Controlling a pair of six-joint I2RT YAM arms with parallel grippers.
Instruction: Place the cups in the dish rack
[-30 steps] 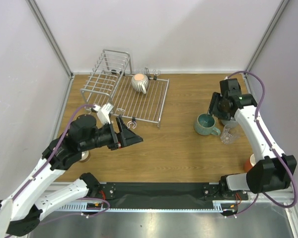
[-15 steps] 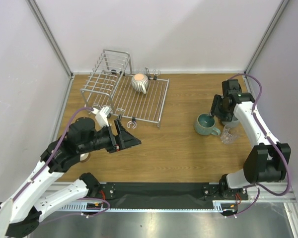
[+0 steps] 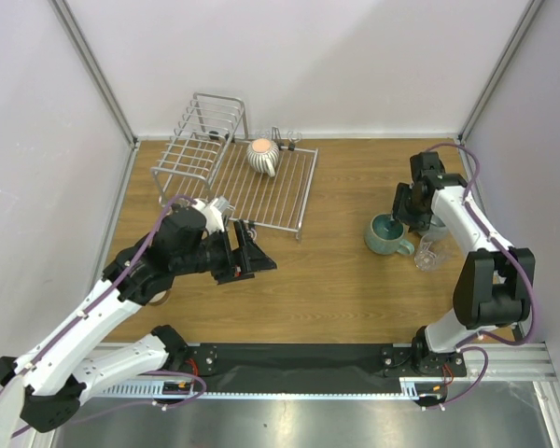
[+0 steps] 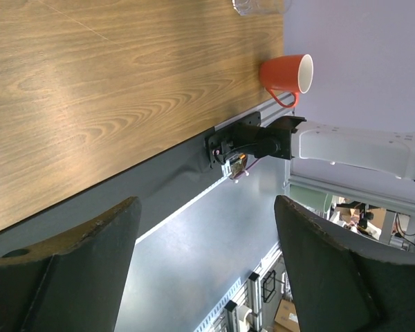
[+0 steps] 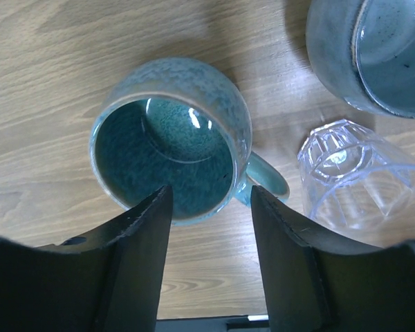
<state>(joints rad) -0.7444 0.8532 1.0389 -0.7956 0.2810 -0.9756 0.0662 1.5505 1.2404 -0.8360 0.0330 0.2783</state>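
Observation:
The silver wire dish rack [image 3: 261, 191] stands at the back left, with a ribbed grey-white cup [image 3: 262, 157] on its flat grid. A teal mug [image 3: 385, 235] stands upright at the right. My right gripper [image 3: 403, 207] is open just above it. In the right wrist view the gripper [image 5: 211, 202] straddles the handle side of the mug's [image 5: 167, 138] rim. A clear glass [image 5: 353, 173] and a grey cup [image 5: 373, 55] stand beside it. My left gripper [image 3: 257, 258] is open and empty over the table, in front of the rack. An orange-red mug [image 4: 287, 75] shows in the left wrist view.
The clear glass [image 3: 430, 253] sits close to the teal mug's handle. A pale cup [image 3: 161, 297] is mostly hidden under my left arm. The orange-red mug lies near the table's front right edge. Grey walls close in the sides and back.
My right gripper has come down and toward the teal mug, now directly over it. My left arm has come down a little, and its gripper has turned.

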